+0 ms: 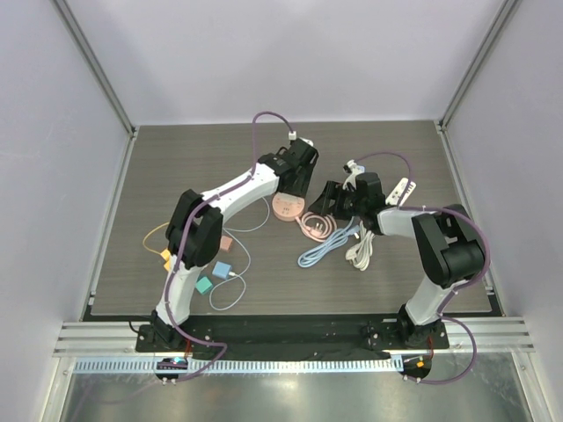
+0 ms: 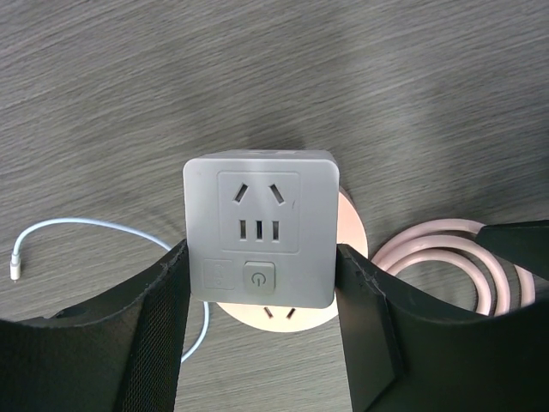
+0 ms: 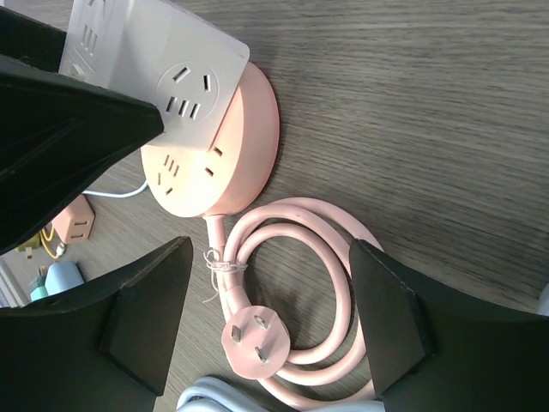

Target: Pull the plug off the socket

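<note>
The plug (image 2: pixel 260 227), a white cube with a power button on its top face, sits pushed into the socket (image 2: pixel 352 227), a round pink disc lying flat on the surface (image 2: pixel 412 86). The plug stands centred between the fingers of the left pincer (image 2: pixel 262 283). One black pad presses each of two opposite sides, low on the cube, so this pincer is clenched on the plug. The pink rim of the socket shows just beyond the far pad and under the cube's near edge.

A thin white cable (image 2: pixel 86 221) curves across the wood on the other side of that pincer and passes beneath its finger.

The right pincer (image 3: pixel 270 249) hangs released, its fingers spread wide and touching nothing. Directly under its gap lies the coiled pink cord (image 3: pixel 292 210) that leaves the socket, bound with a small tie. The cord's three-pin head (image 3: pixel 253 339) lies flat between the two fingers. Plug and socket lie just ahead of these fingertips, off to one side.

Past one finger of this pincer a small orange adapter (image 3: pixel 73 221) rests on the surface. A pale blue cable (image 3: pixel 206 399) shows at the frame's edge behind the three-pin head.
</note>
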`<state>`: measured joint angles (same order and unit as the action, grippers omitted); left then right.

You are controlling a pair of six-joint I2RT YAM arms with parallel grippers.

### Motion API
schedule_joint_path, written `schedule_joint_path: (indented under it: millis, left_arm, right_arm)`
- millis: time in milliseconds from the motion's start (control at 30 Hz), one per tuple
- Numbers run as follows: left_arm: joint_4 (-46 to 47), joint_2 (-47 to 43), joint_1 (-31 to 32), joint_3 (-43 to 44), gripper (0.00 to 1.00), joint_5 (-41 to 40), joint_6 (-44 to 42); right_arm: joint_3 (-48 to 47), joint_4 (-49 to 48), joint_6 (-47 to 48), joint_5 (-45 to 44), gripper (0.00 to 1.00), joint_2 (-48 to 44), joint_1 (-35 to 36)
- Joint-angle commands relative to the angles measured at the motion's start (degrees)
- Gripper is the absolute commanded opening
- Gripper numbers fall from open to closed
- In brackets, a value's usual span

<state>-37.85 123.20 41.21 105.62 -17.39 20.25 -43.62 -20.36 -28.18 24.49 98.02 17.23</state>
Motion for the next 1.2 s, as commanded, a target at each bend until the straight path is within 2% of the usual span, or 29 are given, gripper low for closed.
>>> schedule_joint_path:
  millis: [0,133,467,1033,1167]
  left_arm:
    - [2.4,-3.8,-0.3,-1.9,0.00,2.8,0.0]
    - [4.3,-6.1,-0.3,-3.5,0.00,3.8,0.1]
    - [19.5,-15.6,0.0,-17.5,0.00,8.4,-1.4]
    - [27.6,-20.2,2.0,-22.4,0.00,10.1,-0.7]
    - [28.3,-20.4,2.4,-22.0,0.00,10.0,-0.7]
  right_arm:
    - [-2.2,-3.0,-0.3,2.5,0.79,0.4,0.2]
    - [-2.7,-4.7,-1.2,5.0,0.80,2.2,0.1]
    - [-4.3,-7.1,-2.3,8.2,0.80,6.0,0.2]
    - [-4.2,-15.2,-6.7,13.3,0.64,11.0,0.3]
    - [-4.6,-13.8,-7.0,12.7,0.60,11.7,0.2]
